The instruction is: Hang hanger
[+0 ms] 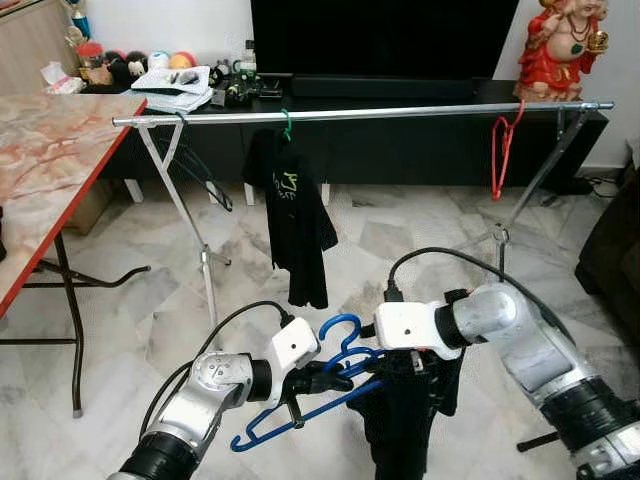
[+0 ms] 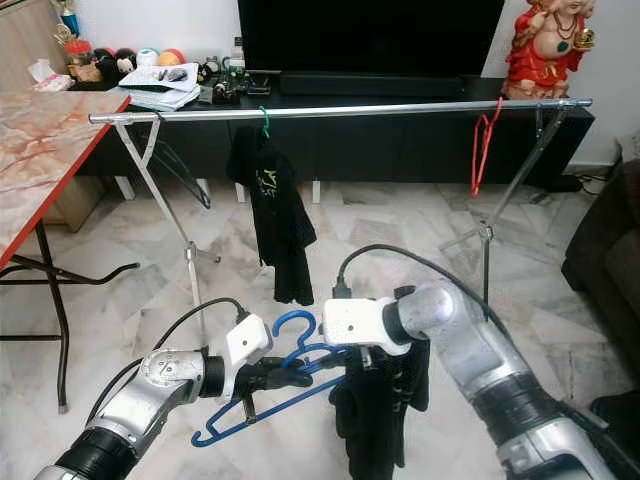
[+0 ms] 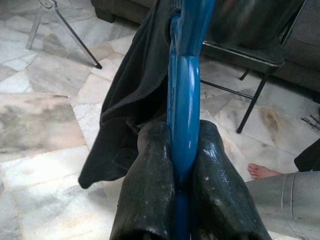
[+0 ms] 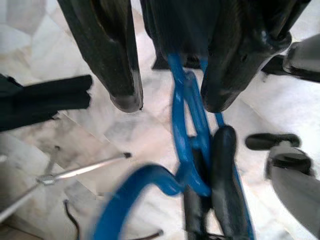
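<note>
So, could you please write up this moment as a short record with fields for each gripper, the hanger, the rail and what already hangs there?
left gripper: fingers shut on the blue plastic hanger
right gripper: fingers open, straddling the hanger's shoulder
garment: black cloth draped below the hanger
rail: silver metal clothes rail ahead, hanger not yet on it
already hung: black T-shirt on green hook; empty red hanger

Even daylight, blurred right wrist view

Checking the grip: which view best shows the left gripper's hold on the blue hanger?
The left wrist view: both fingers pinch the blue hanger. The eye views show it small; the right wrist view blurs it.
</note>
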Motion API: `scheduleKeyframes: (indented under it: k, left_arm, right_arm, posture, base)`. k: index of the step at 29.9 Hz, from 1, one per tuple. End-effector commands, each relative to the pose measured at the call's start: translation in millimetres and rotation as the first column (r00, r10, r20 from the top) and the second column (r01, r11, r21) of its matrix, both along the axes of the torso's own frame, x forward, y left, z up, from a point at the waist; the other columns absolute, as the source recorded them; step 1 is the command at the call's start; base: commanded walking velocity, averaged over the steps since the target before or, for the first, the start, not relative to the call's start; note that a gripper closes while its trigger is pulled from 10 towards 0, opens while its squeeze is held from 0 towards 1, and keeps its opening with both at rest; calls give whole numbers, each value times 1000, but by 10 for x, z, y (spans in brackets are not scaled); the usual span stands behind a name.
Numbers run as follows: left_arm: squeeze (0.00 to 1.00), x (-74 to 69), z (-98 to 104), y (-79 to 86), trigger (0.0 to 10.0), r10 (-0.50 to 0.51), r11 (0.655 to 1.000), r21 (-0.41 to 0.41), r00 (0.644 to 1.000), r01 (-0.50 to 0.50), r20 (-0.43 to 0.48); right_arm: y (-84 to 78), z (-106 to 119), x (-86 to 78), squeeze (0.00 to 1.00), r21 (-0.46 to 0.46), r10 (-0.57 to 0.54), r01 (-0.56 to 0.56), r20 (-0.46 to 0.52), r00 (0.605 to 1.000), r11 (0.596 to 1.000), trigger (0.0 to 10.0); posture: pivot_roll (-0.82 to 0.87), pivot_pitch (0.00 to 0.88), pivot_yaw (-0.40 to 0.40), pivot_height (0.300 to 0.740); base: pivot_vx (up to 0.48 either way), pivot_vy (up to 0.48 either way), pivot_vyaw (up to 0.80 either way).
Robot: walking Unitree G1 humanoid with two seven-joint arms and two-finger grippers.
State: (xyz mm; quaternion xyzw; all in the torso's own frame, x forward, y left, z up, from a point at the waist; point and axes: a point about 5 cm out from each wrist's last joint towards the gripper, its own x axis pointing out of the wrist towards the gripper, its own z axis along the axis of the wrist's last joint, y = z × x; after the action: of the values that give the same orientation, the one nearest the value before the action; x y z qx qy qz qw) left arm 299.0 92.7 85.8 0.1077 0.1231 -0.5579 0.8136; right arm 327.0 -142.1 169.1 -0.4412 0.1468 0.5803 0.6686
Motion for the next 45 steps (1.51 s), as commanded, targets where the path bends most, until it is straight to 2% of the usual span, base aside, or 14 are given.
scheduleKeyframes:
  k: [1,5,6,7,8,14,15,21,24,26,33,34,36,45]
  left_arm:
    - [0,29,55,6,0,2,1000,-21,1000,-2,21]
    - [0,24,49,29,0,7,1000,-21,1000,-6,19]
    - [0,21,49,49,0,10,1000,-22,1000,-10,17]
    - [0,21,49,49,0,10,1000,-22,1000,-10,17]
    - [0,20,46,73,0,14,1000,-20,1000,-13,16]
    - [0,21,61,144,0,22,1000,-23,1000,-21,13]
    - [0,13,76,187,0,22,999,-30,1000,-22,12]
    - [0,12,162,366,0,28,997,-71,1000,-29,-10]
    - [0,-4,169,399,0,12,997,-70,1000,-13,-19]
    - [0,-39,181,435,0,-26,997,-69,999,23,-37]
    - [0,-111,210,442,0,-110,991,-80,992,105,-65]
    - [0,-126,220,432,0,-127,989,-86,990,121,-68]
    - [0,-141,230,419,0,-143,986,-92,987,136,-71]
    - [0,-225,298,369,0,-221,970,-127,971,210,-86]
  right_arm:
    - [-60,141,35,0,28,-35,33,73,997,999,10000]
    - [-305,225,107,0,61,-168,159,164,972,985,10000]
    - [-465,239,106,0,88,-230,218,177,957,972,10000]
    - [-465,239,106,0,88,-230,218,177,957,972,10000]
    - [-639,241,77,0,112,-288,272,170,943,956,10000]
    - [-960,136,-81,0,173,-372,357,62,926,918,10000]
    - [-1063,13,-190,1000,180,-376,373,-19,926,910,10000]
    - [-1263,-330,-477,1000,163,-379,407,-176,909,899,10000]
    - [-1299,-400,-535,1000,164,-381,412,-193,904,896,10000]
    - [-1346,-450,-574,678,195,-403,447,-225,887,873,10000]
    - [-1476,-536,-578,686,173,-471,504,-199,859,846,10000]
    - [-1485,-547,-556,51,179,-487,515,-180,855,838,10000]
    - [-1479,-569,-538,0,194,-500,528,-178,848,827,10000]
    - [-1398,-719,-546,0,210,-497,536,-213,841,817,10000]
  posture:
    - [-127,74,-25,740]
    - [-126,73,-25,740]
    - [-127,74,-24,740]
    - [-127,74,-24,740]
    - [-127,75,-25,740]
    - [-129,75,-24,740]
    - [-130,70,-22,740]
    - [-128,61,-14,740]
    - [-130,56,-12,740]
    - [-130,53,-10,740]
    - [-132,40,-10,740]
    - [-131,39,-10,740]
    - [-129,38,-10,740]
    - [-121,46,-8,740]
  base:
    - [0,0,0]
    - [0,0,0]
    - [0,0,0]
    - [0,0,0]
    - [0,0,0]
    - [0,0,0]
    - [0,0,0]
    - [0,0,0]
    - [0,0,0]
    - [0,0,0]
    - [0,0,0]
    - [0,0,0]
    - [0,0,0]
    - [0,0,0]
